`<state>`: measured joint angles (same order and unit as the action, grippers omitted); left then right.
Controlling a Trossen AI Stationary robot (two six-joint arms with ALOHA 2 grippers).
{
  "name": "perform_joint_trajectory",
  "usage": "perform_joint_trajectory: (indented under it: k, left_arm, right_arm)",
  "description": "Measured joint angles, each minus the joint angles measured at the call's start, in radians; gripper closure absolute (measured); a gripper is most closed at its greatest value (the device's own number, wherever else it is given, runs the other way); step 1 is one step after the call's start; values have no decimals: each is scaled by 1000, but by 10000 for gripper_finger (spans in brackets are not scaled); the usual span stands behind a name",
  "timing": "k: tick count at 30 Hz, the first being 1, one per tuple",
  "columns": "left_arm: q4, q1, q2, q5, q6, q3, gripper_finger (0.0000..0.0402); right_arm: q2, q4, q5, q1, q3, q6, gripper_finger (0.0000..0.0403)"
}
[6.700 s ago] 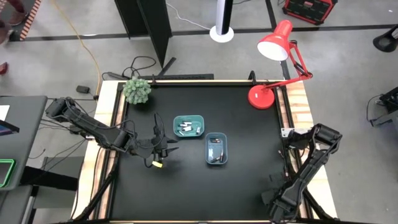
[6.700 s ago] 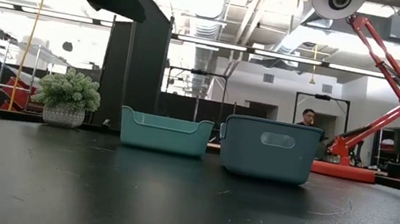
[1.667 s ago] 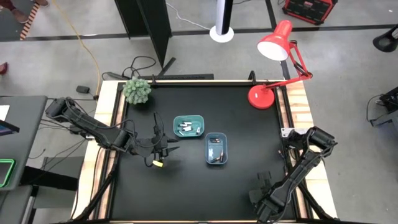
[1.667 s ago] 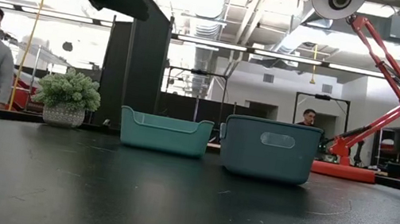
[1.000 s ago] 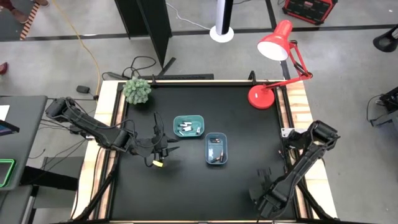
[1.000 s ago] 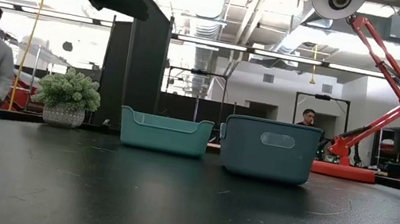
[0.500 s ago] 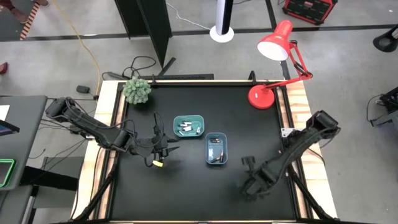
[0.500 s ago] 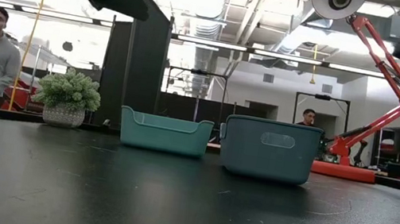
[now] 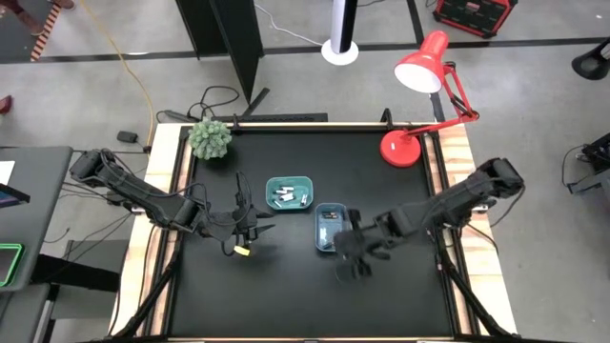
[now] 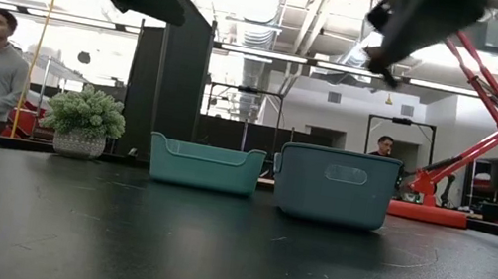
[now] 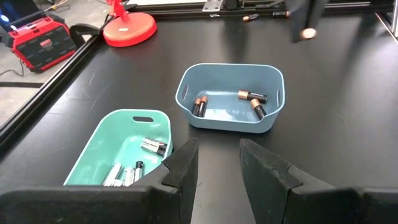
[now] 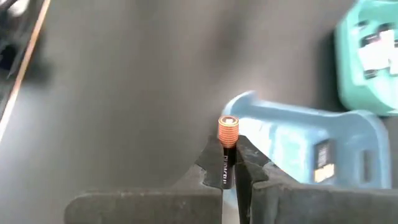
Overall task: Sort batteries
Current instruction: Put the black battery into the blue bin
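With several batteries sorted into the teal tray (image 11: 124, 149) and 4 dark ones in the blue tray (image 11: 230, 96), the right gripper (image 12: 229, 163), clamped on a copper-topped battery (image 12: 227, 149), hangs beside the blue tray, while the left gripper (image 11: 217, 163) waits with fingers apart.

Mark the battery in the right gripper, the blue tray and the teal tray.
battery (image 12: 227, 149): right wrist view, dark body below copper cap.
blue tray (image 11: 226, 118): left wrist view, near wall.
teal tray (image 11: 94, 144): left wrist view, bare inner wall.
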<state>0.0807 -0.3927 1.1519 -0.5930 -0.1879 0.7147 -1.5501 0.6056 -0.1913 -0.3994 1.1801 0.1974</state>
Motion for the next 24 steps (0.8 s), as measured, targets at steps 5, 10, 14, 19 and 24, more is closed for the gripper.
perform_joint_trajectory:
  k: [5, 10, 14, 19, 24]
  left_arm:
    - [0, 0, 0, 0, 0, 0, 290]
    - [7, 0, 0, 0, 0, 0, 290]
    - [17, 0, 0, 0, 0, 0, 290]
    - [21, 0, 0, 0, 0, 0, 290]
    - [21, 0, 0, 0, 0, 0, 290]
  right_arm:
    - [-13, -32, 0, 99, 1, -16, 383]
    - [-24, -22, 0, 153, 1, -16, 379]
    - [-26, -18, -1, 174, 1, -15, 345]
    - [-26, 6, -38, 187, 1, -15, 275]
    - [-25, 17, -55, 187, 1, -20, 219]
